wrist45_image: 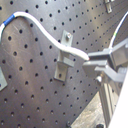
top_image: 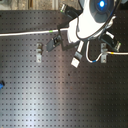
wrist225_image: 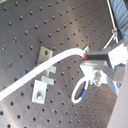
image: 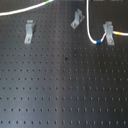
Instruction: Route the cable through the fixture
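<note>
1. We are grasping the white cable [wrist45_image: 50, 31] in the hand [wrist45_image: 94, 62]; in both wrist views the cable is running straight into the clenched fingertips [wrist225_image: 97, 56].
2. We are carrying it just above the middle clip [wrist45_image: 64, 55]; in the first wrist view the cable is draping across the clip's upper part, not visibly seated in its slot.
3. To do this step well, we are judging that the cable should be kept lightly taut and lined up with the slot, then lowered squarely.
4. Slack is the risk: a loose run could ride over the clip.
5. On the black perforated desk [image: 60, 95], the cable is thin, glossy and flexible, looping down at about 2 o'clock in the first exterior view, reaching the right clip [image: 107, 33] beside a blue band [image: 99, 43].
6. The left clip [image: 29, 31] is standing apart from the cable.
</note>
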